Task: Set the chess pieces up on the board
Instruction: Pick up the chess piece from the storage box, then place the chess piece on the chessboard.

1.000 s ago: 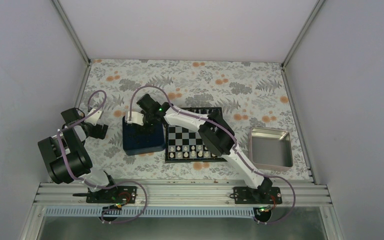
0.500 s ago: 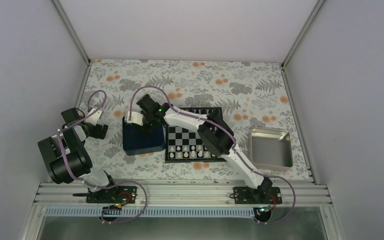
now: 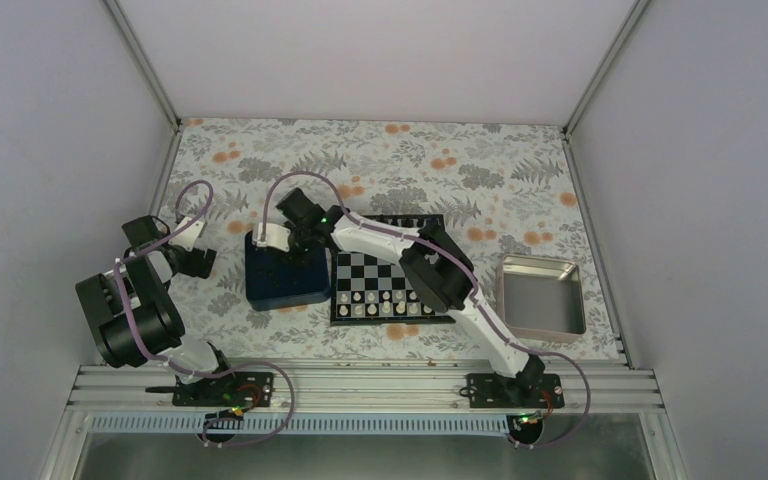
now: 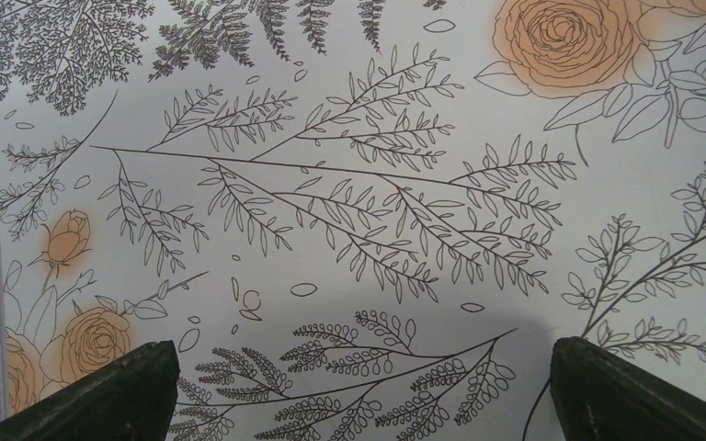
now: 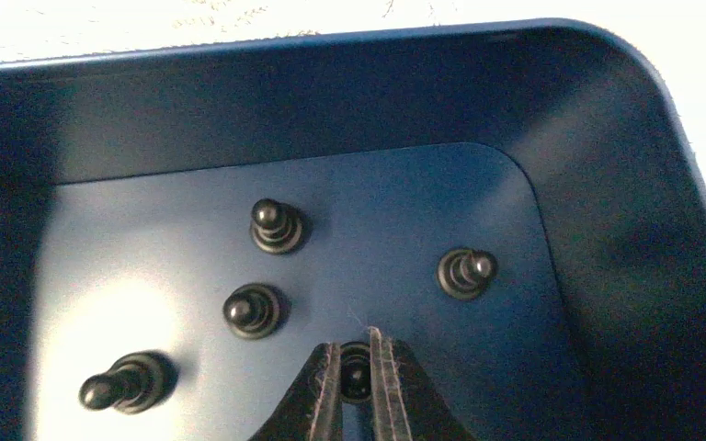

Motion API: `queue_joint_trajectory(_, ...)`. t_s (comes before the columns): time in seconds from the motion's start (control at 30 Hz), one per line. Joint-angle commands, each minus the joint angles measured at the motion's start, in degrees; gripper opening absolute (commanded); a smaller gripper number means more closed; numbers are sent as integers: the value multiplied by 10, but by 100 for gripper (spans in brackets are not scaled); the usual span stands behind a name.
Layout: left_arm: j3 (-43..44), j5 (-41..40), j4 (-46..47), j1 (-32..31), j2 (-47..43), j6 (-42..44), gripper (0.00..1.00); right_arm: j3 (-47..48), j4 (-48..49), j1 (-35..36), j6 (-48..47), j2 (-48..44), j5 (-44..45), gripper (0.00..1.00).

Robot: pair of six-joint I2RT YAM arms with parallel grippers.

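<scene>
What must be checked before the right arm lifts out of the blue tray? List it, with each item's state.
1. Grip: the right hand is shut on a black piece: ok.
2. The four other pieces stand apart from the fingers: ok.
3. Walls of the blue tray apart from the hand: ok at the far and side walls; the near wall is out of view.
4. The left hand is out of the way: ok, open over the tablecloth, left of the tray.
5. Free square on the board: cannot tell, the right arm covers part.
</scene>
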Motion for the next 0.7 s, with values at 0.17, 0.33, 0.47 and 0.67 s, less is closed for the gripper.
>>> queue_joint_trajectory(0.17, -10, 2, -23, 2, 4, 14, 100, -77, -35, -35, 10, -176, -27, 4)
queue_joint_trajectory(0.33, -10, 2, -24, 2, 4, 14, 100, -134, -67, -72, 10, -261, -21, 4)
queue_joint_trajectory(0.47, -9, 2, -24, 2, 3, 12, 100, -216, -58, -113, 10, -327, -13, 4)
queue_joint_trajectory(0.67, -8, 7, -26, 2, 3, 11, 100, -317, -40, -182, 12, -381, -36, 4)
